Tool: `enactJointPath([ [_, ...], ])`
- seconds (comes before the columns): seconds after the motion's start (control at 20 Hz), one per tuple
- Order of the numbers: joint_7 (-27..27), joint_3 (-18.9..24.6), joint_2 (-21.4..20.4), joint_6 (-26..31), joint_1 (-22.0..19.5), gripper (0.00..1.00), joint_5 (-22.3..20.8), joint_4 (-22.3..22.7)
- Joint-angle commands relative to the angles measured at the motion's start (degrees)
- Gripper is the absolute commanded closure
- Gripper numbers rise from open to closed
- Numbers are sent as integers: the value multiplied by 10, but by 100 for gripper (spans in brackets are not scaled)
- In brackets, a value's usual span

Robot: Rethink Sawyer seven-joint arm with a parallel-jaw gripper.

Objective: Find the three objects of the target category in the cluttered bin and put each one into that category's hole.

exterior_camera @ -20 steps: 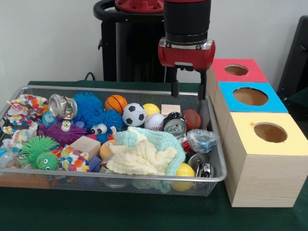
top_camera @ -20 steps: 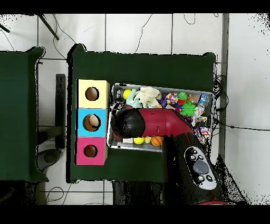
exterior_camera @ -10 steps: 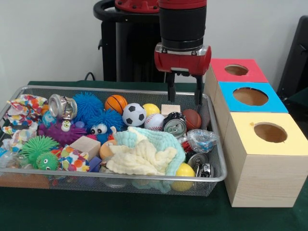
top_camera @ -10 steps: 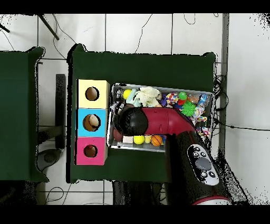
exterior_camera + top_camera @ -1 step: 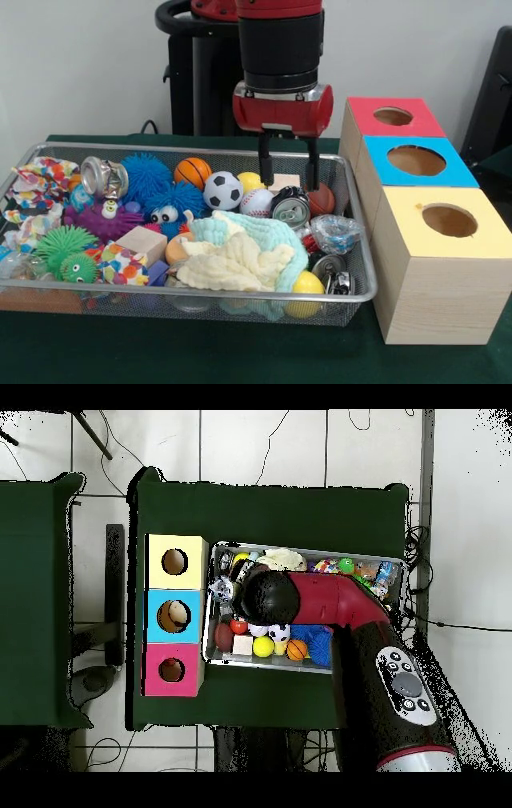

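Table point(image 5: 240, 360): covered in dark green cloth; a second green-covered table point(image 5: 35, 604) is set apart beside it on a pale tiled floor point(image 5: 260, 444), where cables are seen. Plain light wall point(image 5: 80, 64) behind.

Wire bin point(image 5: 364, 276): filled with balls, spiky toys, cans, wooden blocks and a pale cloth point(image 5: 240, 256).

Boxes: red point(image 5: 392, 118), blue point(image 5: 416, 162) and yellow point(image 5: 448, 224), each holed, ranged just beside the bin.

Gripper point(image 5: 288, 170): held low over the bin's right half, fingers parted and empty, a wooden block point(image 5: 283, 182) seen between them.
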Motion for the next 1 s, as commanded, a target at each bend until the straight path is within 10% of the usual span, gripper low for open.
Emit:
enactJointPath([
  [0.05, -105, 45, 20, 69, -8, 0, -38, -61],
  [1.0, -123, 39, 97, 16, -24, 0, -94, -119],
])
